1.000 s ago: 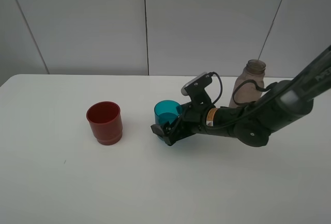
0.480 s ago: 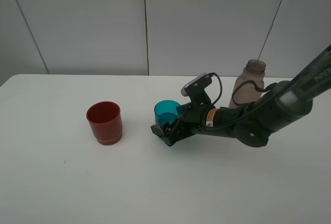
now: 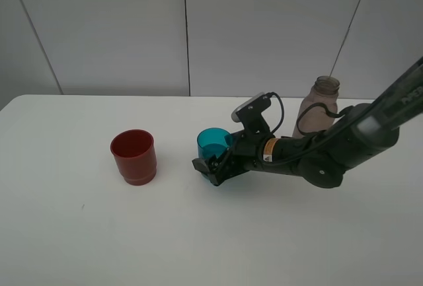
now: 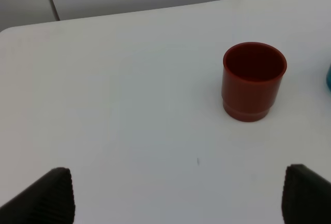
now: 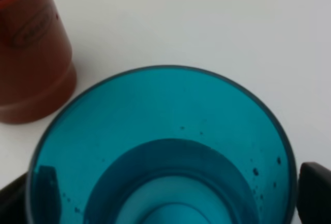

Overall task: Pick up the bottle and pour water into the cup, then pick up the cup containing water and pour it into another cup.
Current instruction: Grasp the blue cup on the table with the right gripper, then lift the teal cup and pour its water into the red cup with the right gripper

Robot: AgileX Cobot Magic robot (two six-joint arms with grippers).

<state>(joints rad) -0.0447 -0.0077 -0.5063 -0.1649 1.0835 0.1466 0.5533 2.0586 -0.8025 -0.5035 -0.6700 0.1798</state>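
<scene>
Three vessels on the white table: teal cup at frame centre, red cup to its left, grey-brown bottle upright at the right. My right pincer is spread wide, one finger either side of the teal cup, not clamped on it. My left pincer gapes wide, holding nothing.

White table bears bottle, teal cup, red cup
</scene>
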